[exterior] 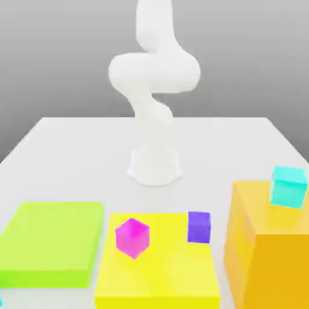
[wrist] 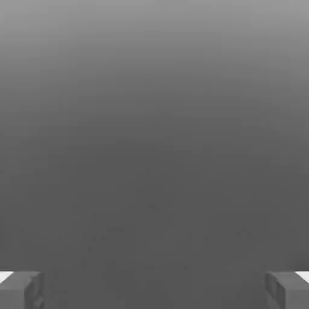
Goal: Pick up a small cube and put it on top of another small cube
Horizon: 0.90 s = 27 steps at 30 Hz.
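A small magenta cube (exterior: 132, 237) and a small purple cube (exterior: 199, 227) rest apart on a flat yellow block (exterior: 158, 271) near the front. A small cyan cube (exterior: 288, 187) sits on top of a tall orange block (exterior: 265, 241) at the exterior view's right. In the hand view my gripper (wrist: 154, 289) is open, its two grey fingertips (wrist: 21, 289) far apart with nothing between them, facing plain grey background. The white arm (exterior: 154, 114) rises from its base at the table's middle.
A flat lime-green block (exterior: 53, 242) lies at the exterior view's left front. The white table (exterior: 72, 157) spreads around the arm's base (exterior: 155, 169). The orange block stands much taller than the other blocks.
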### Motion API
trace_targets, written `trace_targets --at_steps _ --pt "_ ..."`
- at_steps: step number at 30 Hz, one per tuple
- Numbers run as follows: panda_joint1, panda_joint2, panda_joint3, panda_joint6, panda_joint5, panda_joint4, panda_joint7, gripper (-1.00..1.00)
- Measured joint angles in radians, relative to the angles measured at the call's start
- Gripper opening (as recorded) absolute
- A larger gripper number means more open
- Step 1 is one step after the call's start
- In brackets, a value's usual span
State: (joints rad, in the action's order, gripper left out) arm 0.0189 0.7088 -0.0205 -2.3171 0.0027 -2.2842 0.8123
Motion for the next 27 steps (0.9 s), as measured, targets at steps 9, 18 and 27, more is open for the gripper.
trace_targets --at_steps 9,18,27 --pt "0.063 -0.331 -0.087 -0.063 0.021 0.058 0.036 0.0" --pt "0.132 -0.658 -0.18 -0.123 0.078 0.114 0.047 0.0" --pt "0.236 -0.99 -0.22 -0.181 0.157 0.172 0.042 0.0"
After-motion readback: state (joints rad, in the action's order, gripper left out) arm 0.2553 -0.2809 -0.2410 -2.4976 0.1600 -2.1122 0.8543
